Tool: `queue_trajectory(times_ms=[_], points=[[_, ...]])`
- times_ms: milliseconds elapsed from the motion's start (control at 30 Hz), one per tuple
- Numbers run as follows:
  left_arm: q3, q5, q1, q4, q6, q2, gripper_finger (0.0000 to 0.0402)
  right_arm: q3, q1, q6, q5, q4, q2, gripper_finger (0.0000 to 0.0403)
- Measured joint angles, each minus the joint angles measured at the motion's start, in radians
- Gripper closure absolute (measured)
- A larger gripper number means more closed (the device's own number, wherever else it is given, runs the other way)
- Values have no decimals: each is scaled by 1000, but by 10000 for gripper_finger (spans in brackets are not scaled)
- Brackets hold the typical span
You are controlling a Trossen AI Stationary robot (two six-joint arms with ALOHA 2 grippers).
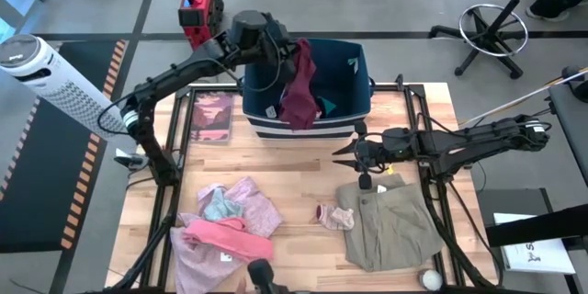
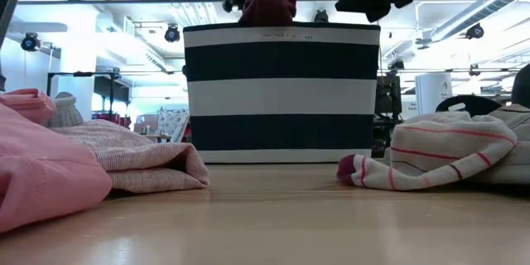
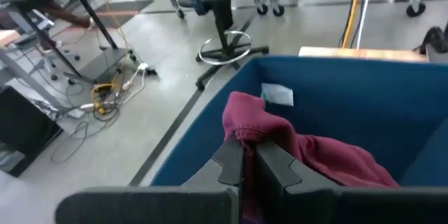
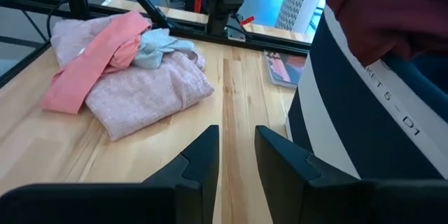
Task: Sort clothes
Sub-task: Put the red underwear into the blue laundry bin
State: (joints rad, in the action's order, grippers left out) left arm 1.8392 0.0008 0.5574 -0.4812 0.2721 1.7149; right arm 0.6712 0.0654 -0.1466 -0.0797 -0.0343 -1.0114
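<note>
Maroon cloth [image 1: 299, 87] hangs over the front wall of the blue striped bin [image 1: 354, 129], and your left gripper [image 3: 248, 171] pinches it tight up above. Your right gripper [image 1: 344, 150] waits just in front of the bin with its fingers spread. Near it lie the khaki-grey piece [image 1: 390, 220] and the striped piece [image 1: 335, 216]; the pink pile [image 1: 225, 225] lies well apart.

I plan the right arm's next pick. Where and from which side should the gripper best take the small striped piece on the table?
Probably from straight above, pinching the raised middle of the striped piece. It lies crumpled and low on the table, right against the khaki garment, so no edge offers a side grip. The right gripper is open nearby.
</note>
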Motion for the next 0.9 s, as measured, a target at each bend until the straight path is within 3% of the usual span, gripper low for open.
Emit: queue_trajectory(times_ms=[333, 600, 900], points=[[-16, 39, 96, -3, -2, 45, 401, 16, 0, 6, 0, 4, 15, 306], [-17, 81, 117, -18, -23, 92, 401, 27, 0, -3, 0, 13, 15, 317], [-17, 420, 100, -201, -23, 99, 392, 27, 0, -3, 1, 63, 15, 315]])
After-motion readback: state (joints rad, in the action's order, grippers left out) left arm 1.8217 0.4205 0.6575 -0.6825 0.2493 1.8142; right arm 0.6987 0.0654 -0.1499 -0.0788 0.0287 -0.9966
